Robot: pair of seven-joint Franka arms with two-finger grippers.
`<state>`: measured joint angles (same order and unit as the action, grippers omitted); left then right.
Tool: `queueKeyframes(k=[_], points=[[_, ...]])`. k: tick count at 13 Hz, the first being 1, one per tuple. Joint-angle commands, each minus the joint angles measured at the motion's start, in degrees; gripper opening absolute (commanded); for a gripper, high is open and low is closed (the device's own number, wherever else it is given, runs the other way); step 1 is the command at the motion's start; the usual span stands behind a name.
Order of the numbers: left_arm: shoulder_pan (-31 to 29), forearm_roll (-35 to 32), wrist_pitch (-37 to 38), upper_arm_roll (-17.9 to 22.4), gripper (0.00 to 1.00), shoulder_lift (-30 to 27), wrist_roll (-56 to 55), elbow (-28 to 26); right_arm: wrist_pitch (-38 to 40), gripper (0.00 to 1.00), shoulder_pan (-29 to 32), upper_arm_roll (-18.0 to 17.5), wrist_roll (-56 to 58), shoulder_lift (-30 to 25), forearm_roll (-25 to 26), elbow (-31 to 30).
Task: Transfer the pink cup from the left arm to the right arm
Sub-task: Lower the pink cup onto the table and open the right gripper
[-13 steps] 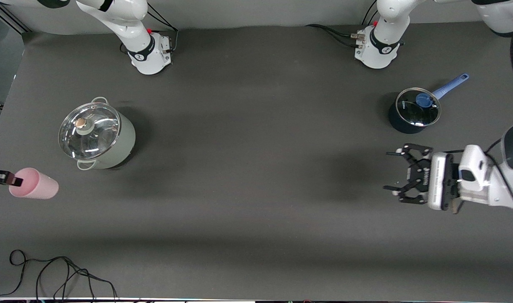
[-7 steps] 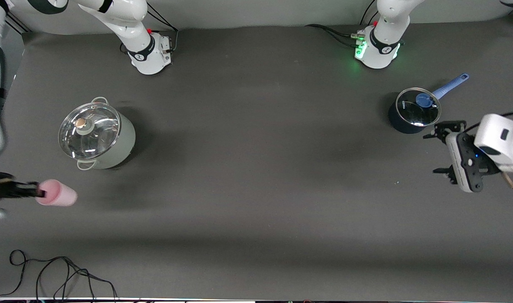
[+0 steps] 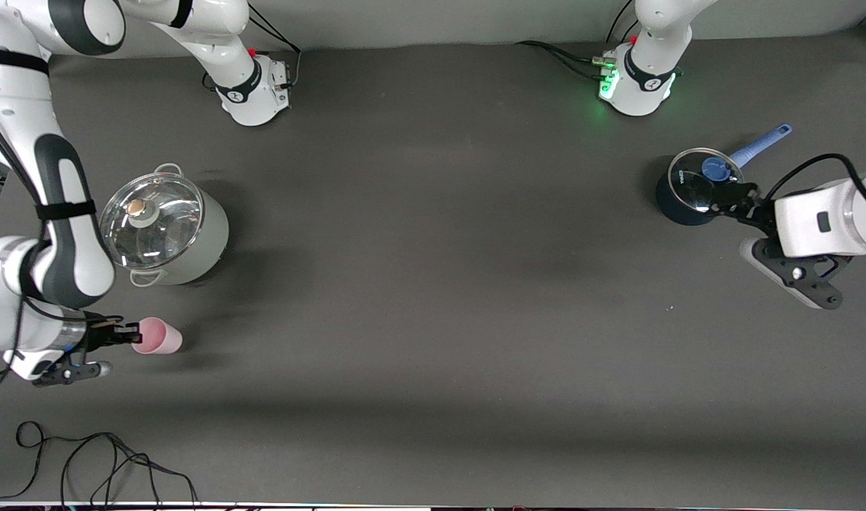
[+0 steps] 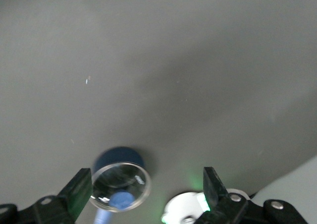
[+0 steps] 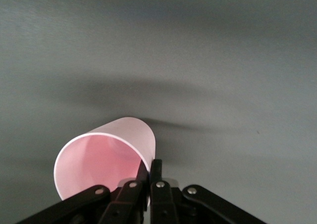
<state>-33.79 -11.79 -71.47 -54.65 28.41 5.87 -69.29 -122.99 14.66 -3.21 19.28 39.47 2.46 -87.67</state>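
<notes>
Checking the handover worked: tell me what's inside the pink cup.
Nothing loose shows inside the pink cup; one finger of the right gripper, shut on its rim, reaches in. The bottom is partly visible.

Pale pink cup (image 3: 157, 336), plain, no pattern, on a dark grey table (image 3: 433, 319). Sage-green pot (image 3: 165, 228) with a shiny glass lid; navy saucepan (image 3: 692, 191) with a blue handle. Black claws on white arms.
</notes>
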Motion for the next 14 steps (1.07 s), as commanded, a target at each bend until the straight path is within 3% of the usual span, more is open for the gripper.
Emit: queueKeyframes(k=[1,4,5,6,7,12,14], points=[[1.09,-0.95,0.37,1.04,1.00,-1.69,-17.41,-0.93,-0.76,0.00,-0.16,-0.04,1.02,1.22,1.23,1.27],[0.92,-4.29,-0.24,1.30,1.00,-1.52,-18.87,-0.67,-0.85,0.00,-0.16,-0.04,1.02,1.31,1.23,1.27],[1.27,-4.55,-0.42,1.39,1.00,-1.60,-19.13,-0.23,-0.93,0.30,-0.16,-0.04,1.02,1.40,1.15,1.27],[1.18,-5.08,-1.04,1.48,1.00,-1.60,-18.79,0.03,-0.93,0.94,-0.16,-0.04,1.02,1.40,1.06,1.27],[1.18,-5.08,-1.30,1.04,1.00,-1.60,-18.87,0.04,-0.93,0.99,-0.16,-0.04,0.94,1.40,1.06,1.27],[1.10,-6.75,-0.86,0.95,1.00,-2.31,-18.87,-2.33,-0.41,0.99,-0.34,-0.04,0.41,0.52,1.06,1.36],[1.35,-6.75,-1.04,0.87,1.00,-2.31,-19.40,-2.42,5.79,0.99,-0.51,-0.04,0.06,-2.45,1.15,1.97]])
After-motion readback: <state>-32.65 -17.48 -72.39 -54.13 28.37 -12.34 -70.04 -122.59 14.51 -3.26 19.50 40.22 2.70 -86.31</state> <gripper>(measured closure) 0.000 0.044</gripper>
